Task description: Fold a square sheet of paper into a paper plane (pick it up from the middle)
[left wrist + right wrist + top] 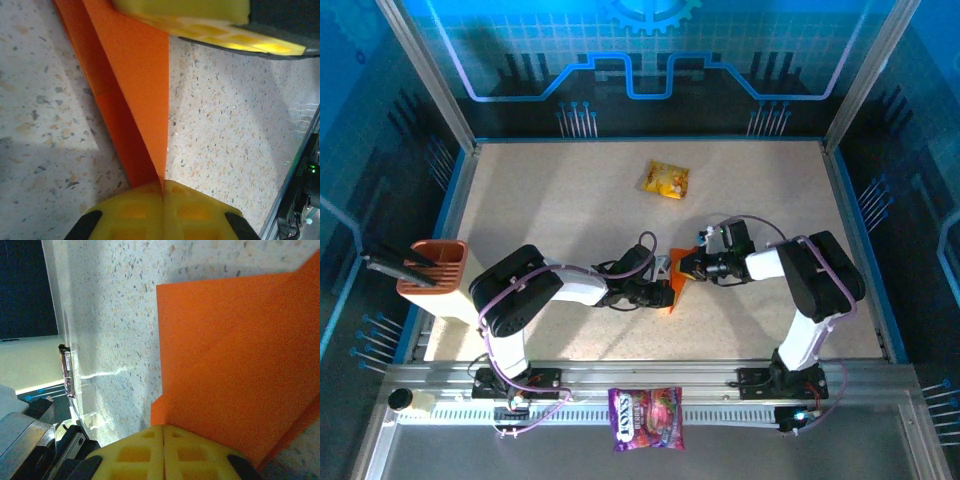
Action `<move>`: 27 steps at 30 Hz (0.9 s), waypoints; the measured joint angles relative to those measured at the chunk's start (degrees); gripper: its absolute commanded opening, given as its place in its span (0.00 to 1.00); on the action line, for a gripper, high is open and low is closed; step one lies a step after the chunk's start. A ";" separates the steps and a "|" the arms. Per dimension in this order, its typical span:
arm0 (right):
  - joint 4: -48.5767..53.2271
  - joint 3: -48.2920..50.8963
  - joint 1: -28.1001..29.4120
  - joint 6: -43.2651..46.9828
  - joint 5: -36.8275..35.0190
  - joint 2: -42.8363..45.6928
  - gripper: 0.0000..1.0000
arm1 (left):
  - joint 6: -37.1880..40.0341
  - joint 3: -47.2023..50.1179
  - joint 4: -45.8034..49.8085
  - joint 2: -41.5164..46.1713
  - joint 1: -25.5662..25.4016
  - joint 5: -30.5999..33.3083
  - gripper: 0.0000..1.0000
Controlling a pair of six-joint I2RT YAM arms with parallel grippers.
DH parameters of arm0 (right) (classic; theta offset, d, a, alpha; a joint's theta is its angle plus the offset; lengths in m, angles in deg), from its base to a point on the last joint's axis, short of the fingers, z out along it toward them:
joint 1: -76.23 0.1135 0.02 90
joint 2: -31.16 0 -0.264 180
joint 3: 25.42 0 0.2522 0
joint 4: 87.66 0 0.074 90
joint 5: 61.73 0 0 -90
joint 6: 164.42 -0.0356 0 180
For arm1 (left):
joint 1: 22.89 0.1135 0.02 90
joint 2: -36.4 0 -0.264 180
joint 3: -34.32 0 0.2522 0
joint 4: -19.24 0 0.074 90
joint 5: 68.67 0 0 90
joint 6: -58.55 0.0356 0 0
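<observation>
A yellow snack packet (665, 180) lies far back on the speckled worktop (570, 200), well apart from the arms. A purple bag (647, 418) sits on the near rail (740, 410) between the two bases, and a brown slotted holder (433, 268) stands at the left edge. Nothing lies between the arms but the paper (674, 296) itself, which is at mid-worktop where the two wrists meet. The left tool (663, 290) has its yellow pads pressed together on a narrow, tapered end of the folded paper (135, 75), gripping it at the tip (162, 192), with the other arm's yellow pad (200, 15) close above the sheet. The right tool (682, 266) is likewise clamped on the paper (230, 365), pads together (164, 435) at the edge of a broader, layered part that stands up off the worktop.
</observation>
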 measured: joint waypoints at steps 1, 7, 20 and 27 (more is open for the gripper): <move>0.00 -0.11 0.00 0.00 0.02 -0.15 0.08 | 0.02 0.04 -0.11 0.00 0.00 0.00 0.06; 0.11 -0.50 0.11 0.04 0.00 -1.07 0.08 | 0.02 0.15 -0.31 0.00 0.00 0.00 0.06; 9.86 -6.27 2.36 4.55 -3.21 -2.45 0.08 | -0.20 0.17 1.49 2.12 -0.33 0.28 0.29; 13.62 -7.96 3.37 5.75 -5.42 -2.32 0.08 | -1.53 2.16 7.98 11.21 -0.02 5.40 0.29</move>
